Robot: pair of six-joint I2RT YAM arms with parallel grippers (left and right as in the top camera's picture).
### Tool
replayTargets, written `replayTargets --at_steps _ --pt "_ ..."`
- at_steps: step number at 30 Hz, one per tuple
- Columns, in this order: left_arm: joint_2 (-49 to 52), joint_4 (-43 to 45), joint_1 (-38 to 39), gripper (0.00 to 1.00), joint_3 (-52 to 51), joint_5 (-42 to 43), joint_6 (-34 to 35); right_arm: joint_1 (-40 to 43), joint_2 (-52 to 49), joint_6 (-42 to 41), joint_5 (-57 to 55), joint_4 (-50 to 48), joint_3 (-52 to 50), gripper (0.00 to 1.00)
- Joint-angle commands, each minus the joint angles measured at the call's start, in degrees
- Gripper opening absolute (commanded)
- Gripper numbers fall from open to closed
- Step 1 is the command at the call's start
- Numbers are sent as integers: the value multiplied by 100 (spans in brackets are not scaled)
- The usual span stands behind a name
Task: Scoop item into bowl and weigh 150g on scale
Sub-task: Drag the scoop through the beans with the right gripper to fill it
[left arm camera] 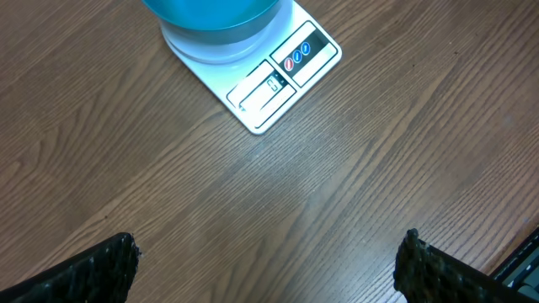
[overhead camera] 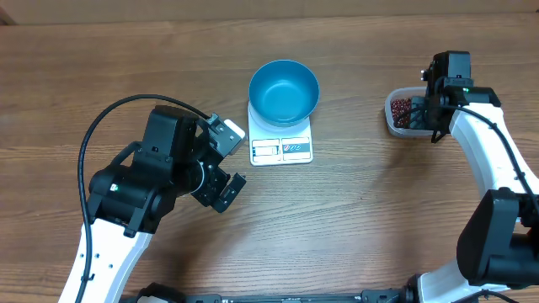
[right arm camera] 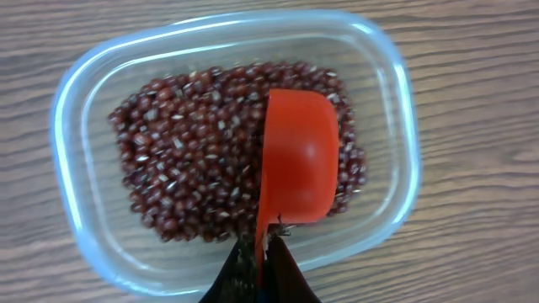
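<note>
Right wrist: right hand (right arm camera: 261, 257) clamps red scoop (right arm camera: 299, 156); push under beans (right arm camera: 185, 168), lift level; left hand (left arm camera: 269, 269) wide open.

A robot test bench in a lab or workroom rather than a home kitchen: a wood-grain table (overhead camera: 362, 227) carries two white-and-black machines, the left arm (overhead camera: 143, 185) trailing a looped black cable (overhead camera: 83, 168), the right arm (overhead camera: 484, 147) across from it. Kitchen goods sit between them like props: white scale (overhead camera: 281, 150), blue bowl (overhead camera: 284, 90), clear tub (right arm camera: 76, 101) of beans (right arm camera: 185, 151), red scoop (right arm camera: 299, 160)
</note>
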State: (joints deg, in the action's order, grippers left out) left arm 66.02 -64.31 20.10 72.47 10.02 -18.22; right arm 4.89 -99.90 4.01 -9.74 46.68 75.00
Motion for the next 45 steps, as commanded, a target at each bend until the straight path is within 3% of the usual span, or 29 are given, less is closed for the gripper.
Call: replayTargets --at_steps 1,16,27,45 --pt "-11 7 -24 100 118 -35 -107 24 -111 120 579 52 146 4" --pt "-11 4 -24 100 118 -33 -107 256 -186 -472 1593 11 146 4" --pt "-11 4 -24 100 118 -33 -107 1279 -289 -750 3781 13 146 3" --pt "-11 4 -24 100 118 -33 -107 1392 -472 -1056 3814 20 66 4"
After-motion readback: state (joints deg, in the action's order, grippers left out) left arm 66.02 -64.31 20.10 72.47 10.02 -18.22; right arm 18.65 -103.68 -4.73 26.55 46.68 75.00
